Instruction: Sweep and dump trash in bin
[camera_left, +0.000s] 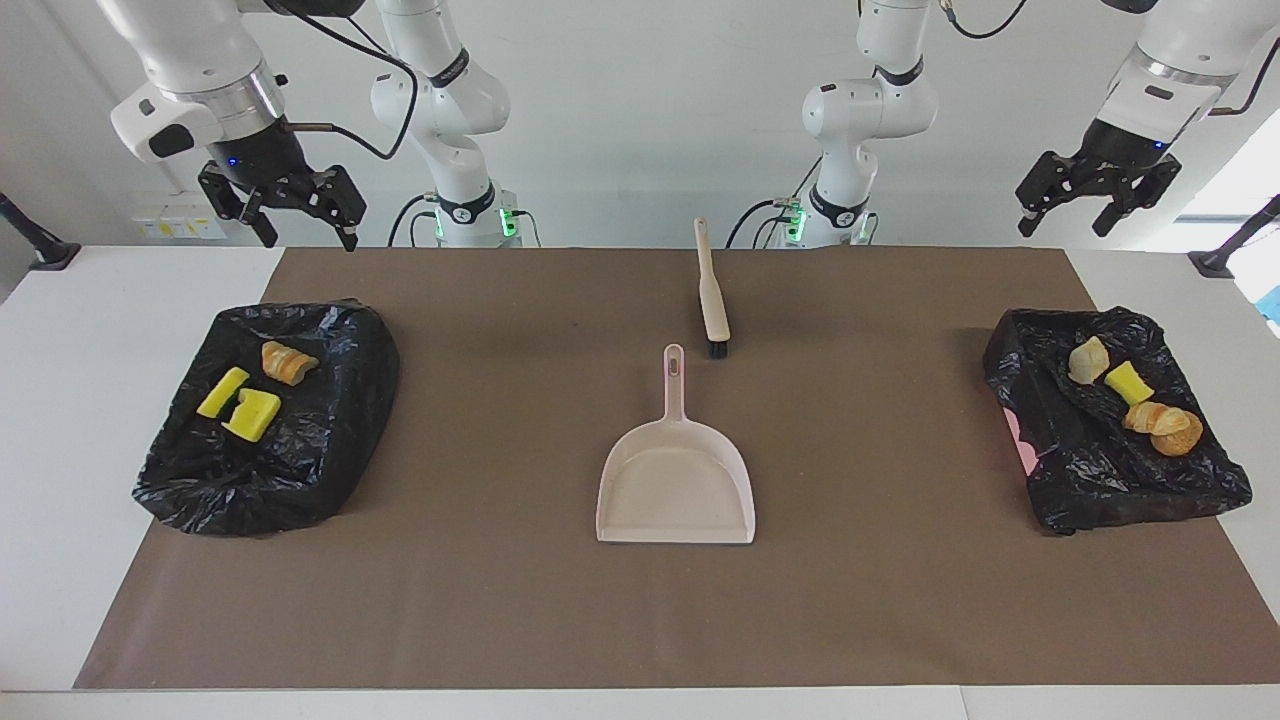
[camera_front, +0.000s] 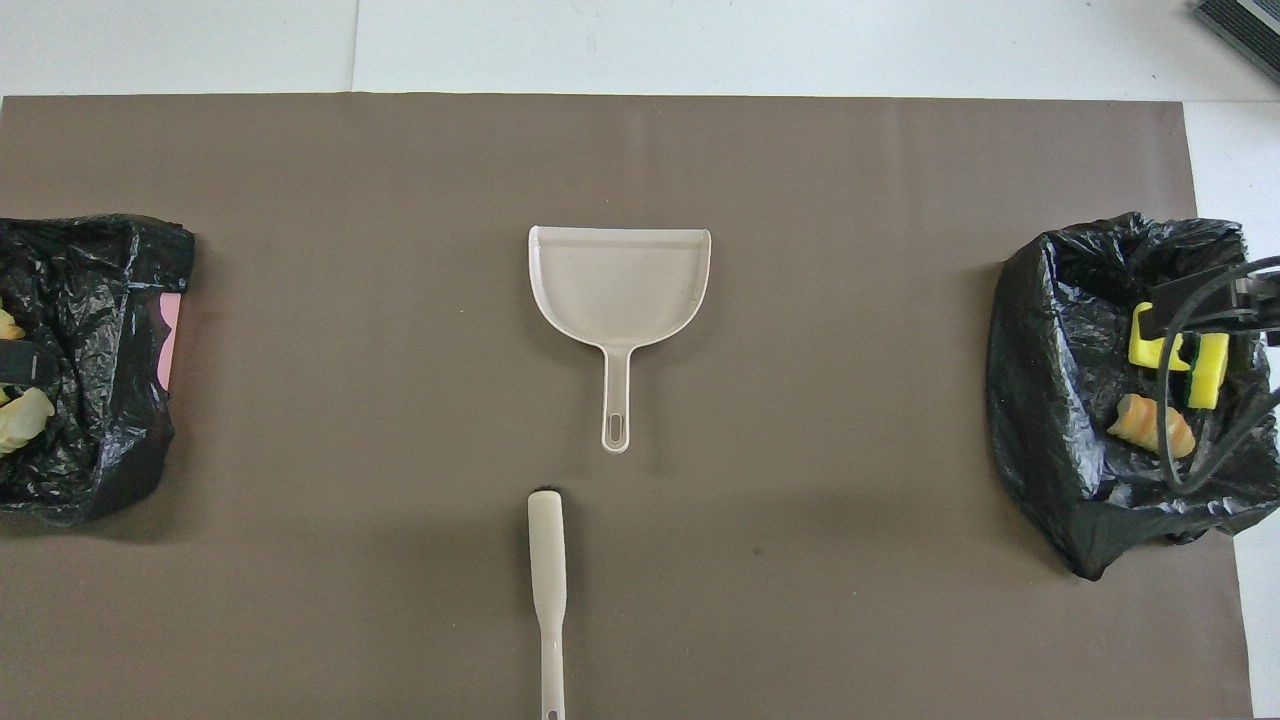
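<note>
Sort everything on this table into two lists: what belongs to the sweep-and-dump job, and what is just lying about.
Belongs to the job:
- trash in the bin by the right arm
- trash in the bin by the left arm
- two bag-lined bins
- dustpan
- brush

Just lying about:
- brown mat
- nothing else shows on it

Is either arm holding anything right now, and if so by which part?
Nothing is held. The left tool and the right tool are both open and raised; the brush and dustpan lie untouched.
</note>
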